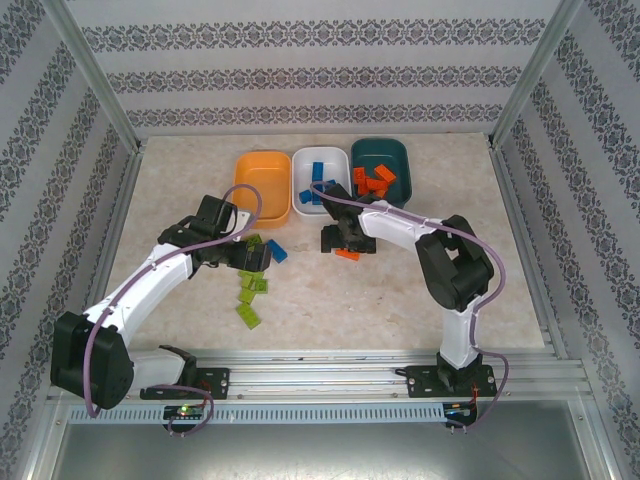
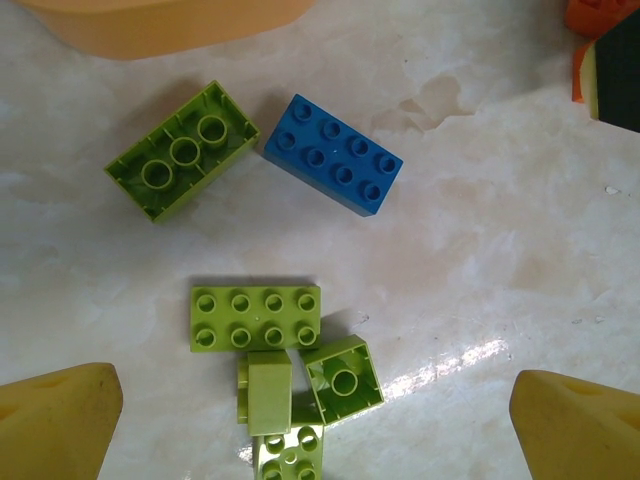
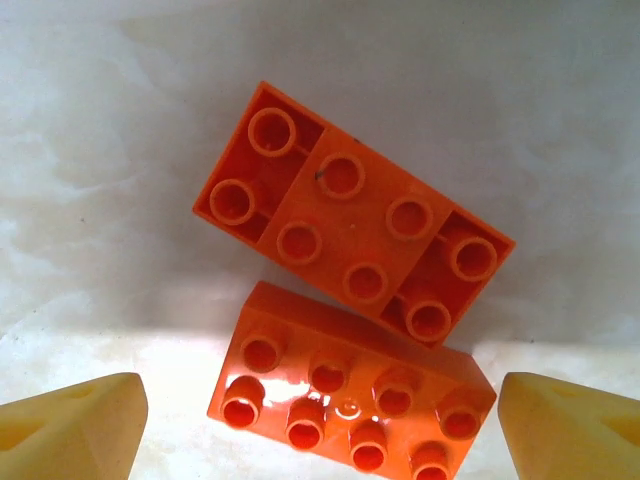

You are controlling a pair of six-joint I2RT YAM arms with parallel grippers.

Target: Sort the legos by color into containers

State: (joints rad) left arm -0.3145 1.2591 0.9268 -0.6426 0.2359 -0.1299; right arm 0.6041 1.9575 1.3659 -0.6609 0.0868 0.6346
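Nearest the bases, one green brick lies loose on the table (image 1: 420,300), well short of the white tub (image 1: 322,150) and off to its left. A little closer to that tub, the left arm reaches forward and bends down at the wrist, so the left claw (image 2: 318,425) hangs over a huddle of green bricks (image 2: 255,318). Its fingers (image 2: 60,415) stand wide apart and touch nothing, lined up, I'd say, to straddle one. A blue brick (image 2: 333,153) sits just beyond, toward the tub. In front of the white tub the right arm folds back from a high elbow and points the right claw (image 3: 320,430) straight down over two orange bricks (image 3: 355,245) that touch each other; its jaws are spread too, gripping nothing. In the white tub lie blue bricks, and orange ones lie in the teal tub (image 1: 380,143) to its right, so the orange tub (image 1: 262,180) to its left looks meant for green
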